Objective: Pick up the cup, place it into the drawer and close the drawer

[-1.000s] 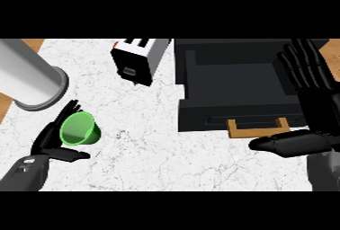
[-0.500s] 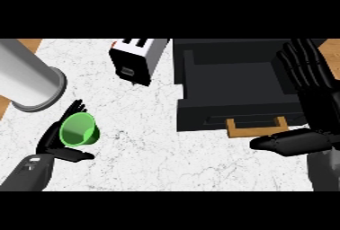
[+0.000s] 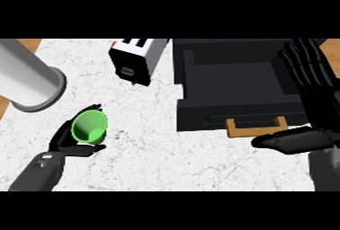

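Note:
The green cup (image 3: 90,127) is held roughly upright at the lower left of the white counter, its mouth toward me. My left hand (image 3: 68,143) is curled round it, fingers behind the rim and thumb under it. The black drawer (image 3: 229,85) stands pulled open at the upper right, and its tan handle (image 3: 256,128) faces me. At the right edge my right hand (image 3: 310,103) is open with its fingers pointing up beside the drawer's right wall. Its thumb lies just right of the handle.
A black and silver toaster (image 3: 136,60) stands left of the drawer at the back. A large grey cylinder (image 3: 30,76) lies at the far left. White marbled counter (image 3: 172,157) stretches between the cup and the drawer's front.
My left hand and the green cup have shifted slightly right together. The right hand and the drawer have stayed put.

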Controlling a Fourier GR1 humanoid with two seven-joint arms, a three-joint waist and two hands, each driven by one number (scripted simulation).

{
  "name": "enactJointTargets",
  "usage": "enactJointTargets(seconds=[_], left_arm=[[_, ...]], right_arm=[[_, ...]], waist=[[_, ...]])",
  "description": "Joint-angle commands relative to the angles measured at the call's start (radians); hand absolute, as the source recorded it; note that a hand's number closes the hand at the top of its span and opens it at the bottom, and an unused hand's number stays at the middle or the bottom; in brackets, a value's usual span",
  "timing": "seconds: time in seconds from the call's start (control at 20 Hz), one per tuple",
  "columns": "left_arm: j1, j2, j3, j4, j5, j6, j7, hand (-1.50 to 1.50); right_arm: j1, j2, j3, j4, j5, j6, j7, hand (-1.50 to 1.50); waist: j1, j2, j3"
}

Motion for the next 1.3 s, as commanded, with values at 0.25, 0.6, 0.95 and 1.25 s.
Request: enactJointTargets(seconds=[0.25,0.6,0.95,1.25], left_arm=[[0.007,-0.022,0.019,-0.081,0.001,0.097,-0.252,1.5],[0.036,-0.124,0.154,-0.085,0.106,0.356,-0.3,1.5],[0.024,-0.14,0.192,-0.15,0.169,0.217,-0.314,1.5],[-0.159,-0.222,0.121,-0.303,0.149,0.322,-0.088,1.5]], right_arm=[[-0.015,-0.03,-0.028,-0.024,-0.024,0.004,0.054,-1.5],[-0.051,-0.017,-0.024,0.004,-0.023,-0.012,0.063,-1.5],[0.074,-0.011,-0.017,-0.027,0.009,0.011,-0.011,-1.5],[0.01,-0.017,-0.026,-0.017,0.023,-0.025,0.038,-1.5]], waist=[[-0.001,-0.004,0.0],[0.025,-0.006,0.002],[0.034,-0.017,0.006],[0.051,-0.026,0.009]])
